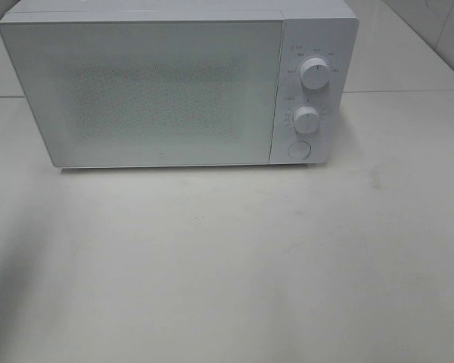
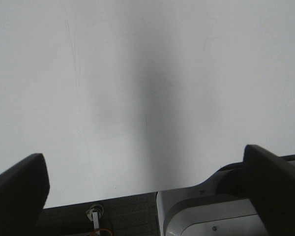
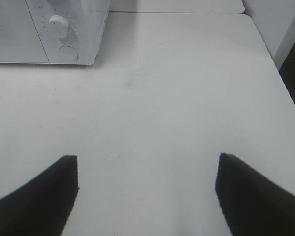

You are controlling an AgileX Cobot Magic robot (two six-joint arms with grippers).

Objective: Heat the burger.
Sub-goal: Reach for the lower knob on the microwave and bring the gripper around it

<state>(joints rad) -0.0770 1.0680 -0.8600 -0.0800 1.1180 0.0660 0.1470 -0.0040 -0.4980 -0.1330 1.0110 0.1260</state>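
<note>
The microwave [image 1: 144, 91] stands on the white table [image 1: 227, 265] with its door [image 1: 136, 83] closed; the panel is speckled and opaque, so the interior cannot be made out. The burger shows in no view, and its place cannot be told. Both arms are cut off from the high view. The left gripper [image 2: 142, 155] hangs over bare tabletop, fingers spread wide, nothing between them. The right gripper [image 3: 146, 158] is also spread wide and empty, facing the microwave's lower dial [image 3: 58, 26] and round button [image 3: 68, 52]. Dial markings are too small to read.
</note>
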